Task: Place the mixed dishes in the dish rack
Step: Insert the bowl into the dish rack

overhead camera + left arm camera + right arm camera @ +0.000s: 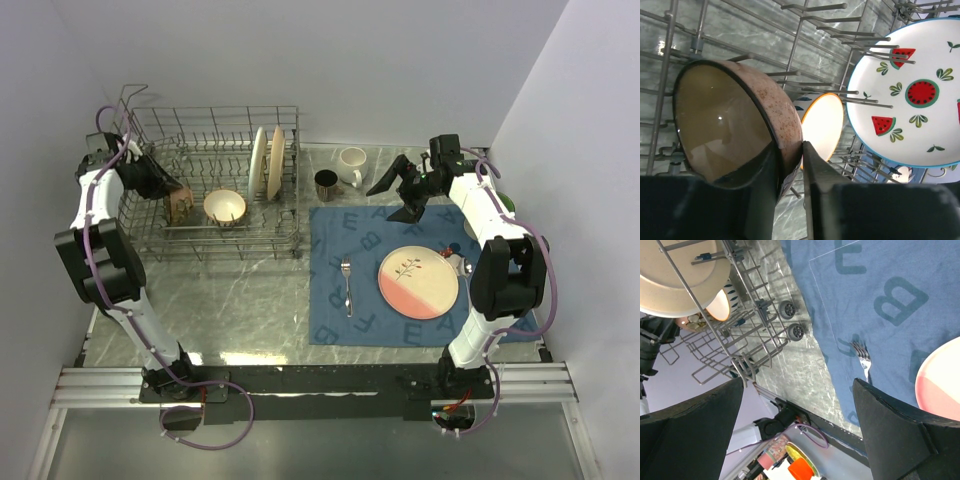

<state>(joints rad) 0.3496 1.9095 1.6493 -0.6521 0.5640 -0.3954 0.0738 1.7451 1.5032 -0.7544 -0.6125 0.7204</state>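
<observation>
The grey wire dish rack [215, 238] stands at the back left. A white plate [258, 160] and a tan plate [276, 165] stand upright in its tines, and a cream bowl [225, 206] lies in it. My left gripper [170, 190] is inside the rack, shut on the wall of a brown speckled bowl [182, 210] held on edge. In the left wrist view the gripper [790, 150] pinches that bowl [730, 125]. My right gripper [393, 200] is open and empty, raised over the placemat's far edge. A fork [346, 283] and a pink-and-cream plate [418, 282] lie on the placemat.
A white mug [352, 165] and a dark mug [326, 184] stand behind the blue lettered placemat [365, 235]. The left wrist view shows an orange-rimmed bowl [822, 125] and a watermelon-print plate [915, 95] in the rack. The right wrist view shows the fork [862, 362] and the rack's wheels [790, 322].
</observation>
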